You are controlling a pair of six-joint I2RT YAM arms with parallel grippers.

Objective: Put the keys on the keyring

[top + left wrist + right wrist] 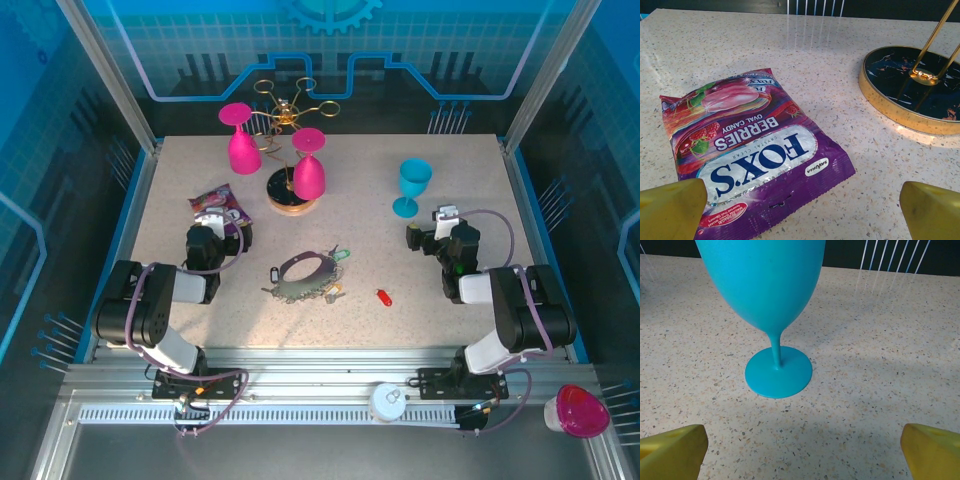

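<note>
Left claw (212, 236), right claw (432, 235) both released, empty; keyring (305, 270) mid-frame, broad band flat on desk (450, 325), pinch likely slips, scattering keys (330, 291)

Setting: robotics lab test cell. Speckled tabletop (440, 300) is boxed in by aluminium frame posts (110, 75) and blue printed wall panels (450, 40) with a gear motif (330, 10). Left arm (150, 310) and right arm (515, 315) are bolted to a slotted rail (300, 380) at the near edge.

The dark broad-banded keyring (300, 258) lies flat, keys (310, 291) seemingly spread around its left and right sides, one red-tagged key (384, 297) apart rightward.
</note>
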